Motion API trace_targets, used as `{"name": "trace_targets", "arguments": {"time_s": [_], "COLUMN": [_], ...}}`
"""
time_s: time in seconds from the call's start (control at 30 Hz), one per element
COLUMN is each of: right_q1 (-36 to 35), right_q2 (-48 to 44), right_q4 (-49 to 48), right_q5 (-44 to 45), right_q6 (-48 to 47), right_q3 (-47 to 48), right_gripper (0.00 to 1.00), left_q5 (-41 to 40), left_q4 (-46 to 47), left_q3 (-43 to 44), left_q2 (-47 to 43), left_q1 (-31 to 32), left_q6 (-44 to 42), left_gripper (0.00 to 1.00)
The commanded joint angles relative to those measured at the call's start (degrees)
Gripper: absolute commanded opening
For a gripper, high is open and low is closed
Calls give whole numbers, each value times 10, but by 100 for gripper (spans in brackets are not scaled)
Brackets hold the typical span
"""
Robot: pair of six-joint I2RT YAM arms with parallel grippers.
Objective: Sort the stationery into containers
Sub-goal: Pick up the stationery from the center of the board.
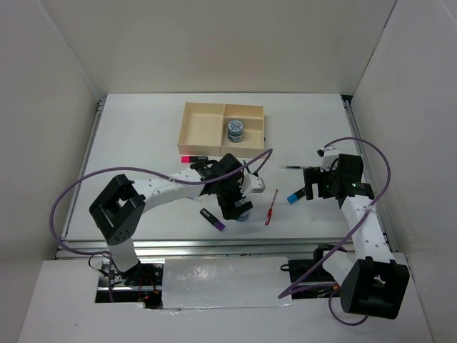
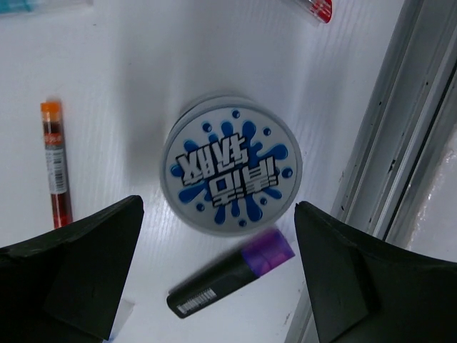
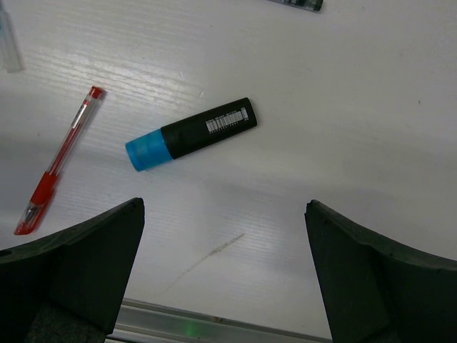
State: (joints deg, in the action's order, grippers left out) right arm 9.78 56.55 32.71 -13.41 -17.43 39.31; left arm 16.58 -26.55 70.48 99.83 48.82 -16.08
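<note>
A round blue-white tub of cleaning gel lies flat on the table. My left gripper [image 2: 218, 279] is open above it, with the tub just ahead of the jaws; it also shows in the top view [image 1: 239, 209]. A black highlighter with a purple end [image 2: 232, 275] lies between the open fingers, on the table [image 1: 213, 219]. My right gripper [image 3: 225, 271] is open and empty above bare table [image 1: 318, 187]. A black highlighter with a blue end [image 3: 191, 133] and a red pen [image 3: 61, 158] lie ahead of it. The beige tray [image 1: 203, 132] holds one tub of cleaning gel.
A pink-ended highlighter [image 1: 193, 157] lies just in front of the tray. A thin black pen [image 1: 294, 167] lies right of centre. A short red tube with an orange end [image 2: 56, 175] lies beside the tub of cleaning gel. The table's metal front rail [image 2: 400, 157] runs close by.
</note>
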Motion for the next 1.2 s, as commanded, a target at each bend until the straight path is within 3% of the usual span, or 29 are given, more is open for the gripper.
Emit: {"name": "trace_targets", "arguments": {"time_s": [0.0, 0.27, 0.57, 0.77, 0.93, 1.1, 1.13, 1.17], "right_q1": [7, 10, 10, 10, 14, 14, 13, 15], "right_q2": [-6, -2, 6, 8, 10, 13, 14, 14], "right_q4": [8, 9, 10, 10, 12, 12, 12, 11], "right_q5": [-10, -11, -14, -14, -16, -16, -16, -16], "right_q6": [-3, -3, -4, -4, -5, -5, -5, -5], "right_q3": [9, 10, 10, 10, 11, 12, 11, 12], "right_gripper": [100, 100, 100, 100, 100, 100, 100, 100], "left_q5": [-18, -24, -8, -5, 5, 13, 13, 12], "left_q4": [38, 54, 55, 62, 59, 56, 55, 48], "left_q3": [8, 19, 21, 33, 45, 45, 48, 52], "left_q2": [24, 34, 23, 31, 34, 34, 34, 34], "left_q1": [12, 13, 12, 12, 12, 12, 11, 10], "left_q6": [-11, -5, 4, 18, 23, 20, 20, 20], "left_gripper": [99, 98, 83, 93, 92, 78, 66, 60]}}
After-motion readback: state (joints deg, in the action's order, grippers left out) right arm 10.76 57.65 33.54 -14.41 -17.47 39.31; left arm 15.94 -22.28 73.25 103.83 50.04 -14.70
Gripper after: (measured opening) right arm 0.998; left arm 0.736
